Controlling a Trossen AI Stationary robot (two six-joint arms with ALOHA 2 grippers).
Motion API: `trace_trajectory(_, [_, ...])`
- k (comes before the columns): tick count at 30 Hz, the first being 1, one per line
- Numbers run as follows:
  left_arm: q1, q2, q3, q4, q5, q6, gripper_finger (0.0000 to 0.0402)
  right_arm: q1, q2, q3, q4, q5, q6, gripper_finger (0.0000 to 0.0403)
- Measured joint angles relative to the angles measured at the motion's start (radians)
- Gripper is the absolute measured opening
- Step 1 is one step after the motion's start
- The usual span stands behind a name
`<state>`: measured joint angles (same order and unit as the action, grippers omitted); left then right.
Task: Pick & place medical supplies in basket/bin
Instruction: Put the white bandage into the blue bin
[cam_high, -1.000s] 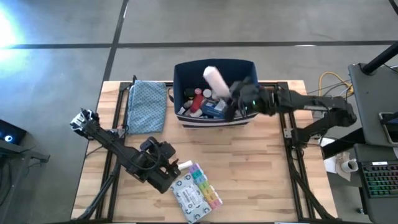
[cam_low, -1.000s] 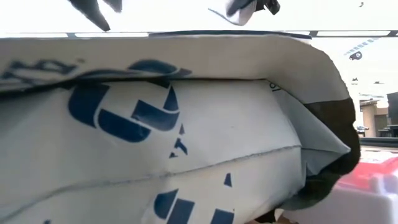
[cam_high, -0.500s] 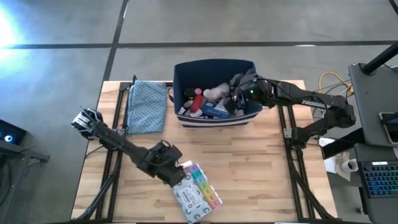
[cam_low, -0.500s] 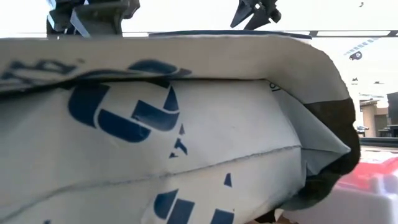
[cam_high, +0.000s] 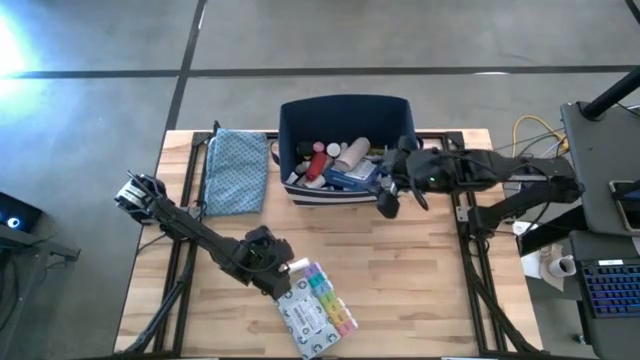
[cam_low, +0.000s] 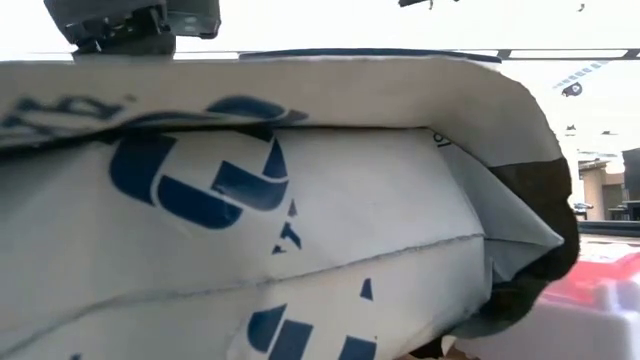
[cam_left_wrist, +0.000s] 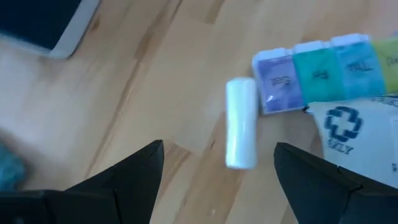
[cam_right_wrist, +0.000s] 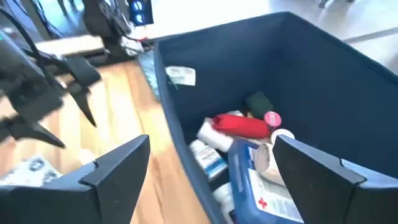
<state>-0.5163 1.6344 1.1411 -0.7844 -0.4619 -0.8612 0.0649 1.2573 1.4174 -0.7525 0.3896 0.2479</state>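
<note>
A grey-white flat packet (cam_low: 250, 210) blocks nearly the whole low view.

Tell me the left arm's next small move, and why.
Probably lower the left gripper and close on the white tube. Its jaws are open, with the tube lying loose on the table between them, beside the pill organiser. The right gripper hangs open by the bin.

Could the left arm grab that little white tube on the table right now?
Probably yes. The left gripper hangs open just short of the white tube, which lies bare on the table beside the pill organiser, nothing between.
</note>
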Motion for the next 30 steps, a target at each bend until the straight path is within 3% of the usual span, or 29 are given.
trace_trajectory(8, [0.000,0.000,-0.078,0.158,0.043,0.072,0.0281,0.059,-0.038,-0.001,-0.014,0.030,0.111,0.0329])
trace_trajectory(15, [0.005,0.006,-0.211,0.399,0.044,0.101,0.0281,0.088,-0.027,-0.024,-0.029,0.032,0.153,0.0329])
trace_trajectory(22, [0.041,0.027,-0.269,0.445,0.044,0.101,0.0281,0.090,-0.004,-0.030,-0.029,0.032,0.165,0.0329])
trace_trajectory(26, [0.062,0.045,-0.276,0.558,0.072,0.127,0.0280,0.090,0.004,-0.030,-0.028,0.031,0.165,0.0329])
trace_trajectory(30, [0.070,0.100,-0.269,0.580,0.096,0.153,0.0260,0.090,0.007,-0.030,-0.028,0.031,0.165,0.0329])
